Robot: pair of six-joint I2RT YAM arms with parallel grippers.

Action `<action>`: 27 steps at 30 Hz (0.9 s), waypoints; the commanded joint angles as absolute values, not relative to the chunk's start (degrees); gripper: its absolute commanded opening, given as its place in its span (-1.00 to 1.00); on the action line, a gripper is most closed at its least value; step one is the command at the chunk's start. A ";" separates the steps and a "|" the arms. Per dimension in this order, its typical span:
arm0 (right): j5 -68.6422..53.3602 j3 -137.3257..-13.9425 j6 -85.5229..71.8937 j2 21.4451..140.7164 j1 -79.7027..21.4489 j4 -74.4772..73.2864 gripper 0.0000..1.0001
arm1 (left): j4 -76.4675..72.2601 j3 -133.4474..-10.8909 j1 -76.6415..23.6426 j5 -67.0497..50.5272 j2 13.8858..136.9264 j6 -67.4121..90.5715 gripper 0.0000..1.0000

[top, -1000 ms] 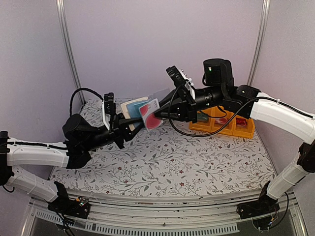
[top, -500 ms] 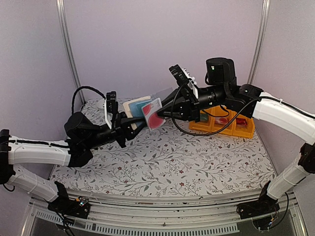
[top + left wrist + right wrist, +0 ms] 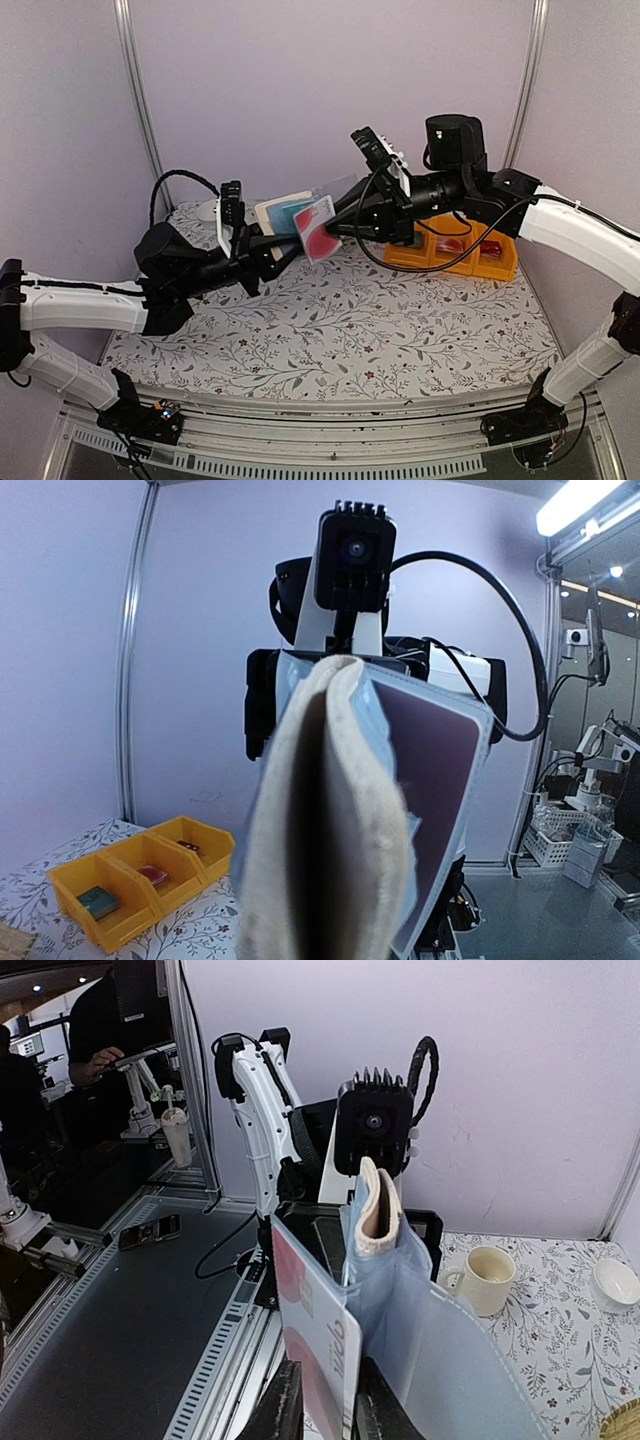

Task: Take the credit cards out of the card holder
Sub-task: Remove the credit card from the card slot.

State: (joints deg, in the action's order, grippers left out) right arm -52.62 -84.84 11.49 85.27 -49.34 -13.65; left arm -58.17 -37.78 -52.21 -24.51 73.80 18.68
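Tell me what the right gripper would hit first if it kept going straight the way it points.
Most likely the card holder, upright directly ahead in the left gripper; the right gripper holds the red-pink card right beside it.

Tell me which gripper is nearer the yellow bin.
Right. The right gripper, pinching the red card, is just left of the yellow bin. The left gripper, holding the card holder, sits farther left, beyond the right gripper.
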 commanded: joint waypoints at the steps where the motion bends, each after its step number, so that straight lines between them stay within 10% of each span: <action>1: -56.74 -85.98 13.06 82.41 -49.51 -19.02 -0.64 | -59.90 -40.10 -51.17 -22.30 74.27 19.29 -1.00; 27: -63.47 -86.95 9.11 84.90 -47.37 -17.48 -0.92 | -59.89 -39.07 -51.23 -21.78 73.59 19.78 -1.00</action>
